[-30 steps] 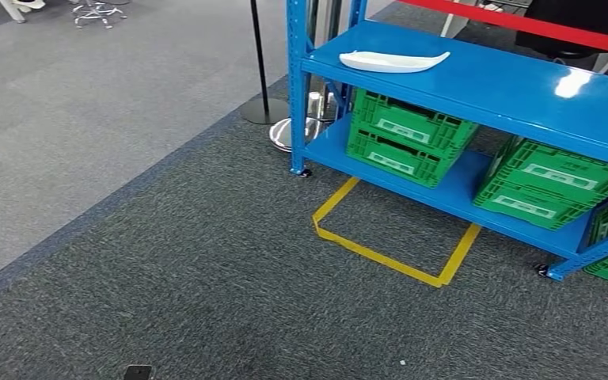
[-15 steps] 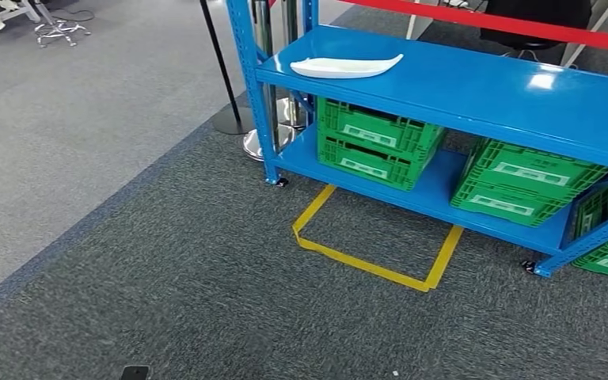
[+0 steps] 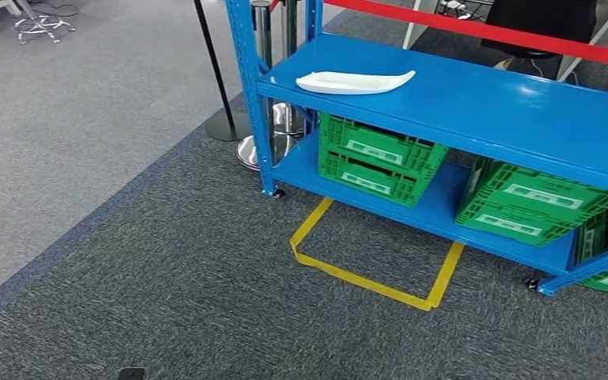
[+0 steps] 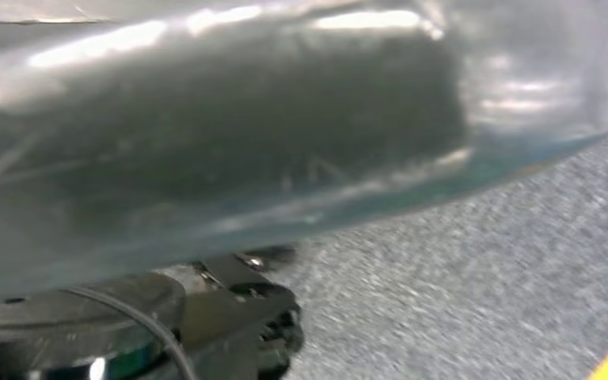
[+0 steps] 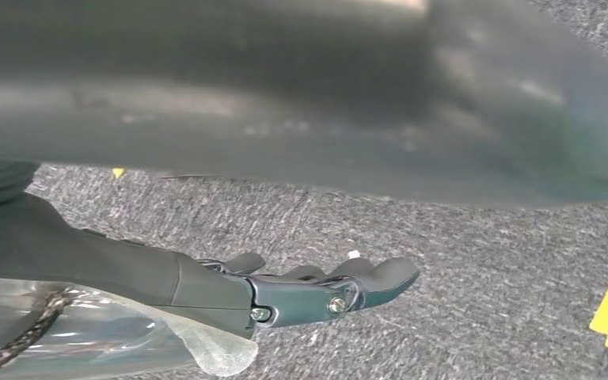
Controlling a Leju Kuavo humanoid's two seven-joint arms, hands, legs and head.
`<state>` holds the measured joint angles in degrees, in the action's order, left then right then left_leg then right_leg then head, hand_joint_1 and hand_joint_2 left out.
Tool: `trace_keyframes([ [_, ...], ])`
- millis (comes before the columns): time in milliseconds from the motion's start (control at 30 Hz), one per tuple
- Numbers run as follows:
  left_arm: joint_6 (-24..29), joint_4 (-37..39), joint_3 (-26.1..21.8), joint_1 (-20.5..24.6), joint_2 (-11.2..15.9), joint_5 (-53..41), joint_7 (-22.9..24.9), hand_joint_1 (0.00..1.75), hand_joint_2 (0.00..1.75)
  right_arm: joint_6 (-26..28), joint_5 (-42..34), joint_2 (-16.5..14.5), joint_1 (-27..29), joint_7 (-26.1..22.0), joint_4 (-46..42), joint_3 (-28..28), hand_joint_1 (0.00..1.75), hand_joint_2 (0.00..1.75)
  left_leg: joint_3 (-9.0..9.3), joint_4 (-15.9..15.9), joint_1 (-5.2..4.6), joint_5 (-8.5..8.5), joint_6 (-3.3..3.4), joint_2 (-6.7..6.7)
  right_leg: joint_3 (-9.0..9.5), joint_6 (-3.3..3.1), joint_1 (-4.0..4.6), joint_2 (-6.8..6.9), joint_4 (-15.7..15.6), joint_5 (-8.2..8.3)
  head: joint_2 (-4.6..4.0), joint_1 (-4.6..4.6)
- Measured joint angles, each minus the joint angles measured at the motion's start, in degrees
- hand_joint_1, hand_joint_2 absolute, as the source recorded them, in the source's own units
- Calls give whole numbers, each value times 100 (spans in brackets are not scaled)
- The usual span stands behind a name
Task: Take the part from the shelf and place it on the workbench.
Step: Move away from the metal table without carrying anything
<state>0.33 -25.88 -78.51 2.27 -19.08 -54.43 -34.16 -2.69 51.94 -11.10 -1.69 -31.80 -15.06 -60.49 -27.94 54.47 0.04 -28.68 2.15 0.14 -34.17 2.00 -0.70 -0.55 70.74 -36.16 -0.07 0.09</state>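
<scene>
White moulded plastic, long and shallow with one pointed end, the part (image 3: 354, 81) lies flat on the top deck of the blue steel shelf (image 3: 514, 107), close to the front corner post. Placed this near the edge and with nothing beside it, it appears set out for a reach from the aisle side.

Green plastic crates (image 3: 380, 156) occupy the lower deck, pushed well under the top board, so they do not obstruct an approach to the part from above. A yellow tape outline (image 3: 372, 273) on the grey carpet (image 3: 166, 269) sits directly in front of the shelf; it is judged to mark the standing position for the pick. A black stanchion post (image 3: 215, 71) and a red barrier band (image 3: 483, 32) fence off the area behind the shelf.

The right hand (image 5: 317, 289) hangs low over the carpet, well apart from the shelf. Its fingers (image 5: 380, 277) lie extended and nearly straight, holding nothing. The left wrist view is blocked by a blurred silver surface, so the state of the left hand's fingers cannot be told.

Judged stage: approach. The part rests untouched on the shelf, and no tabletop for delivery is in sight. The next step calls for standing in the taped outline before raising an arm.
</scene>
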Motion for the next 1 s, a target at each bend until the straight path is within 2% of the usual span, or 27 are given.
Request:
trace_keyframes([
  [33,1,0,1,-3,-1,3,0,0,0,0,5,0,18,-1,0,-10,0,0,111,-16,6,-76,-6,-7,-209,28,-6,1,106,-126,-1,1],
  [67,1,-1,2,-8,-1,7,1,0,0,0,10,0,34,-1,0,-20,0,0,233,-21,16,-163,-18,-15,-353,56,-17,4,64,-183,-1,1],
  [100,1,-1,2,-14,0,13,1,0,0,0,15,0,47,-1,0,-31,0,0,361,-22,27,-261,-35,-22,-434,87,-33,9,-110,-123,-1,3],
  [133,1,-2,2,-21,1,19,2,0,0,0,20,0,60,-1,0,-41,0,0,487,-23,36,-369,-60,-26,-467,116,-56,26,-388,114,-1,3],
  [167,1,-4,2,-26,4,25,3,0,0,-1,26,-3,75,-1,2,-51,0,0,614,-11,43,-485,-89,-26,-487,139,-76,65,-679,498,0,4],
  [200,1,-6,2,-30,7,30,7,0,0,-3,31,-6,85,2,4,-57,0,0,713,-8,46,-596,-124,-27,-479,122,-77,105,-890,800,0,8],
  [233,0,-9,4,-31,7,32,10,0,0,-4,36,-9,86,2,3,-62,0,0,800,-19,55,-696,-168,-27,-449,76,-60,126,-1012,1037,0,0],
  [267,0,-11,10,-26,7,33,14,0,0,-5,39,-12,78,-1,1,-65,0,0,879,-11,67,-751,-214,-29,-410,8,-31,134,-1043,1110,1,3],
  [333,-1,-14,29,4,2,32,17,0,0,-4,43,-10,40,-9,-16,-71,0,0,896,175,103,-694,-290,-29,-249,-133,13,84,-1053,982,1,2],
  [367,-4,-14,39,25,3,32,17,0,0,-4,43,-8,26,-11,-24,-77,0,0,790,450,115,-595,-314,-29,-163,-185,13,70,-1083,924,1,5],
  [400,-7,-15,45,43,5,32,17,0,0,-3,43,-7,12,-13,-29,-84,0,0,589,815,121,-520,-331,-28,-65,-229,10,53,-1113,871,1,0],
  [433,-8,-15,48,52,8,32,17,0,0,-2,43,-7,5,-13,-32,-90,0,0,320,1221,124,-524,-348,-28,39,-262,5,34,-1151,814,1,-4],
  [467,-9,-15,48,51,10,33,17,0,0,-2,44,-7,1,-14,-33,-96,0,0,35,1573,122,-642,-359,-28,142,-280,5,4,-1181,753,1,-7],
  [533,-7,-15,45,29,12,33,17,0,0,-2,48,-8,2,-13,-33,-98,0,0,-460,1937,121,-1123,-361,-28,356,-286,3,-98,-1226,618,1,-8],
  [567,-7,-16,44,18,13,33,17,0,0,-2,50,-11,6,-13,-33,-99,0,0,-630,1926,122,-1317,-357,-28,466,-280,-2,-163,-1234,540,1,-7],
  [600,-6,-16,44,10,14,33,17,0,0,-2,52,-13,10,-12,-33,-99,0,0,-743,1799,123,-1366,-354,-32,574,-265,-10,-232,-1236,462,1,-9],
  [633,-5,-17,43,3,16,33,17,0,0,-2,52,-15,13,-11,-33,-100,0,0,-806,1579,124,-1215,-353,-50,668,-247,-21,-298,-1237,381,1,-9],
  [700,-3,-17,42,-15,17,34,19,0,0,-2,52,-17,11,-11,-33,-102,0,0,-856,1041,134,-495,-359,-187,844,-194,-34,-431,-1230,221,1,-25],
  [733,-2,-17,40,-22,16,36,23,0,0,-2,51,-17,5,-10,-33,-103,0,0,-855,869,130,-206,-359,-254,897,-159,-30,-492,-1226,137,1,-35],
  [767,-1,-17,41,-25,14,37,27,0,0,-2,51,-17,1,-10,-33,-104,0,0,-846,784,124,-4,-352,-303,950,-122,-25,-548,-1232,64,1,-47],
  [833,0,-19,44,-7,7,39,35,0,0,-2,50,-17,1,-11,-33,-107,0,0,-793,778,112,73,-290,-270,1016,-48,-26,-608,-1272,-35,1,-50],
  [900,0,-21,47,20,-2,38,34,0,0,-1,51,-17,-4,-12,-33,-108,0,0,-723,735,112,109,-189,-181,980,2,-28,-381,-1142,-128,1,-36],
  [933,0,-22,46,25,-6,38,34,0,0,-1,52,-17,-16,-13,-33,-107,0,0,-687,706,106,94,-140,-122,835,20,-23,-216,-894,-225,1,-31],
  [967,-1,-23,45,24,-7,38,33,0,0,-2,52,-17,-27,-14,-33,-107,0,0,-655,692,90,61,-100,-60,593,31,-13,-66,-528,-354,1,-26],
  [1000,-1,-25,44,21,-6,38,33,0,0,-2,52,-17,-32,-15,-33,-106,0,0,-625,682,73,21,-68,1,299,35,-4,-2,-121,-472,1,-24],
])
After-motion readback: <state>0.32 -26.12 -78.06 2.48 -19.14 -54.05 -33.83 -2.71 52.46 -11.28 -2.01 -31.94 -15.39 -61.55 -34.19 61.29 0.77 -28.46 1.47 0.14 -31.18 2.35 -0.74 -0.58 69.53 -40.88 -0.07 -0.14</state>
